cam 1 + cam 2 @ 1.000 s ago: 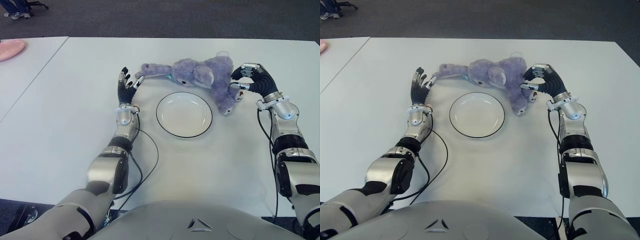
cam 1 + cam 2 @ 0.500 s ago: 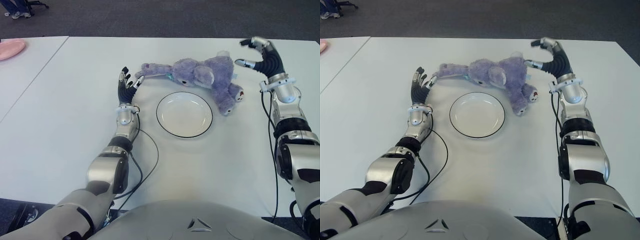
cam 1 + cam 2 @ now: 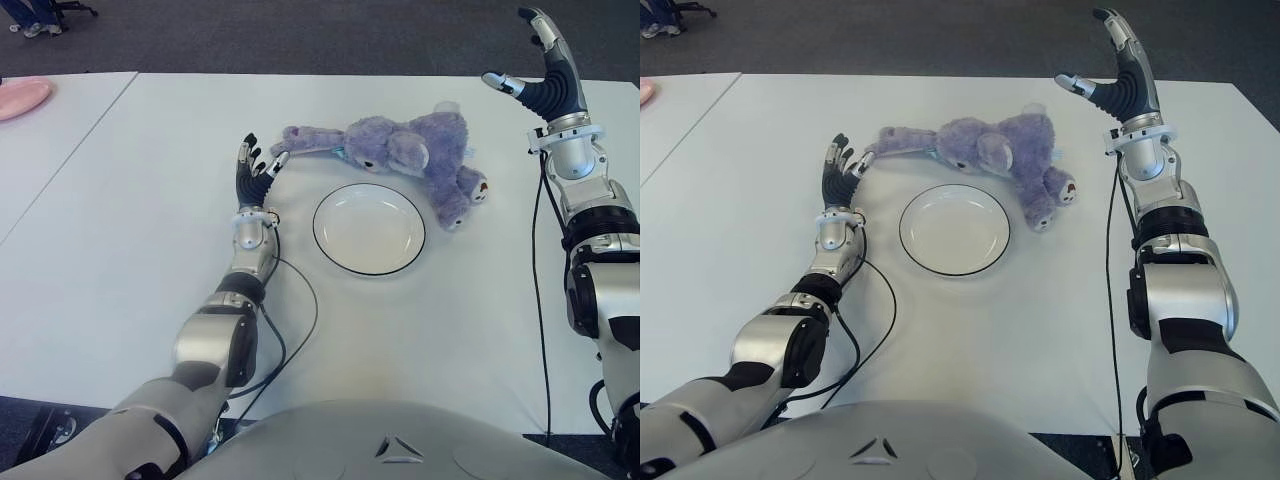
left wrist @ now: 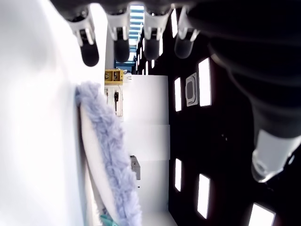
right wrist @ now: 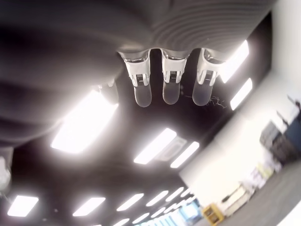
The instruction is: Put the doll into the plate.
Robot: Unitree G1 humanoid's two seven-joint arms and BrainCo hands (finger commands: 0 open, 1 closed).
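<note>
**Doll beside the plate, both hands open**

We worked at a smooth white table (image 3: 120,250) on dark carpet. The fuzzy lavender doll (image 3: 400,150) lay just behind the round, dark-rimmed white plate (image 3: 368,228), not in it. Our left hand (image 3: 252,172), fingers spread, reached its limb. Our right hand (image 3: 540,70) was raised, fingers spread, empty.

Head stereo pair overlooks table (image 3: 120,260); wrist cameras close, facing fingertips.

Your right hand (image 5: 164,80) points up at the ceiling lights (image 5: 84,125), its fingers (image 5: 170,87) extended and spread, with nothing held between them.
</note>
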